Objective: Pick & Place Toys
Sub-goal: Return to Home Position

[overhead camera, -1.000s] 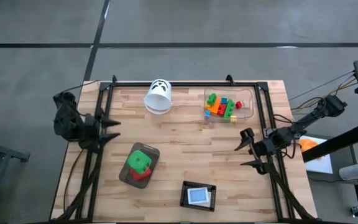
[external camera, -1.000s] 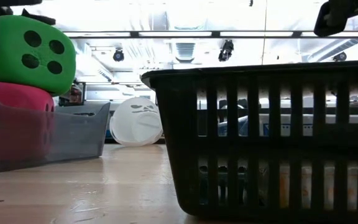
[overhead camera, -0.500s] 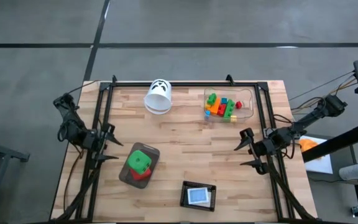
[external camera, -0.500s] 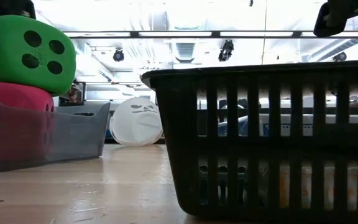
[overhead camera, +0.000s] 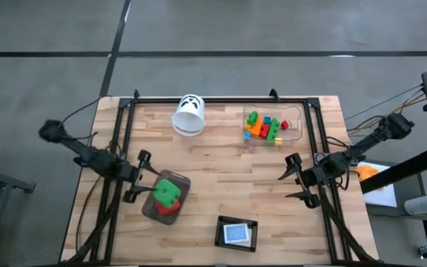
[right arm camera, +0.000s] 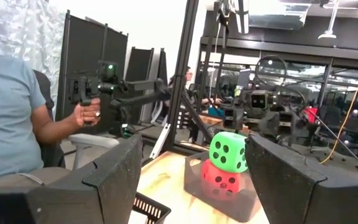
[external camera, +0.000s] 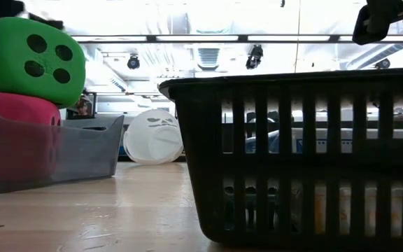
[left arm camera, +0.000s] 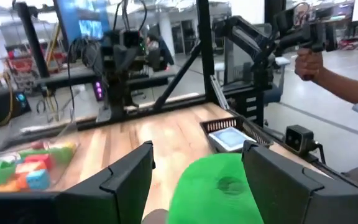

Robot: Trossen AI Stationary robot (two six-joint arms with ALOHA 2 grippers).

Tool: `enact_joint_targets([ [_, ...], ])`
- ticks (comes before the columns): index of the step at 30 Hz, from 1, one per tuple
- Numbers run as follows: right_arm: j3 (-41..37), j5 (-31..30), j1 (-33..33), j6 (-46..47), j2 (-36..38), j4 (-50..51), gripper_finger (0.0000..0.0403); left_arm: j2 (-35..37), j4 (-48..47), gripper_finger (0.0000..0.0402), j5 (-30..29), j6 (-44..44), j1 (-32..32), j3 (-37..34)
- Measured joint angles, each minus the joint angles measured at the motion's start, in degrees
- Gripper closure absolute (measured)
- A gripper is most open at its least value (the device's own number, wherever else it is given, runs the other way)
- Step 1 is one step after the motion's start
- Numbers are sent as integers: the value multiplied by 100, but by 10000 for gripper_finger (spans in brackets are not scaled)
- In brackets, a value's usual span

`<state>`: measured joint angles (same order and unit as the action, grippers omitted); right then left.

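The green die (overhead camera: 167, 191) sits on the red die (overhead camera: 168, 208) — mostly hidden beneath it from above — in the grey bin (overhead camera: 184, 182), toward the worktop's (overhead camera: 221, 167) left edge. The left gripper (overhead camera: 139, 176) hovers just beside the bin, jaws open. Small bricks (overhead camera: 264, 127) lie jumbled in the clear box (overhead camera: 293, 119) near a right-hand corner, their number unclear. The right gripper (overhead camera: 295, 178) waits at the right edge — jaws open.

Green die (overhead camera: 167, 192) sits atop red die (overhead camera: 168, 209); small bricks (overhead camera: 264, 127) lie clustered well apart.
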<state>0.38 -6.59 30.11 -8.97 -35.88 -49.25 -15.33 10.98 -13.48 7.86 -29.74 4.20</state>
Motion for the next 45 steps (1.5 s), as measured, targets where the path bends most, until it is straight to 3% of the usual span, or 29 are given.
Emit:
enact_joint_targets([
  [6, 0, 2, 0, 0, 2, 4, 127, -229, 252, 154, 1937, -69, 1961, 71],
  [9, 0, 1, 0, 33, 2, 4, 127, -161, 248, 154, 2323, -145, 2782, 69],
  [12, 0, 0, 0, 92, 3, 27, 127, -66, 191, 154, 2480, -194, 3148, 64],
  [23, -2, 2, 0, 151, -24, 90, 127, 525, -347, 154, 2020, 217, 2670, 62],
  [31, -2, -6, -2, 129, -78, 93, 127, 1536, -1549, 154, 1251, 233, 2144, 60],
  [37, -2, -569, -20, 96, -33, 87, 127, 1538, -1593, 154, 919, 376, 1969, 22],
  [45, -2, -362, -94, -185, 158, 102, 127, 1534, -1585, 154, 894, 419, 1965, 29],
])
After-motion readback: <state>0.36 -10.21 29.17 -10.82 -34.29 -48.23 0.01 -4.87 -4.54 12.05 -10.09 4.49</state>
